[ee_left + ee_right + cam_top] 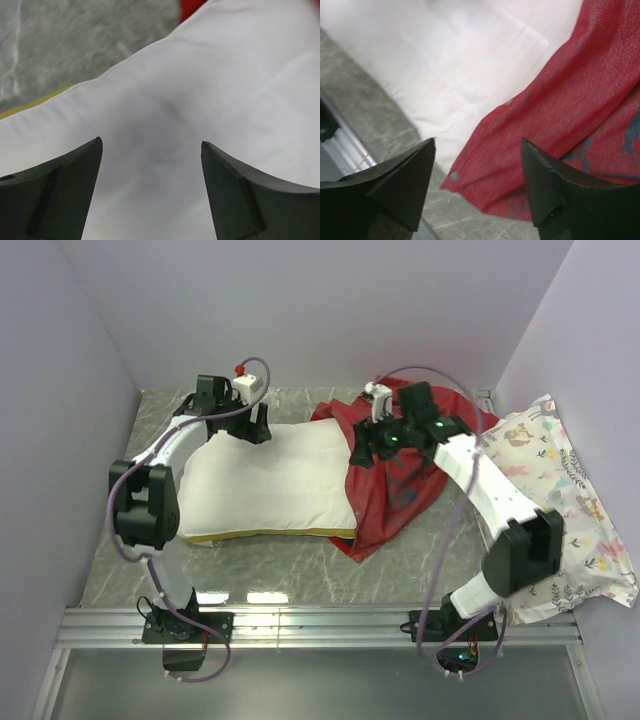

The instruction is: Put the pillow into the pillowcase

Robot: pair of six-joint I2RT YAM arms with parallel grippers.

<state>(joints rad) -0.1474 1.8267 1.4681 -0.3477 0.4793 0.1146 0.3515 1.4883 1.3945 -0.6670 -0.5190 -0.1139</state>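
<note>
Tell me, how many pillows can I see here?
2. A plain white pillow lies in the middle, its right end at the red pillowcase; a flowered pillow sits far right. The pillowcase could hide another.

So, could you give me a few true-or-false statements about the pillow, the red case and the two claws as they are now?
1. The pillow is wholly inside the pillowcase. False: most of it lies bare, and only its right end meets the red fabric.
2. The left claw and the right claw are both open. True.
3. The left claw grips the pillowcase. False: it is open over the pillow.
4. A floral pillow lies at the far right. True.
</note>
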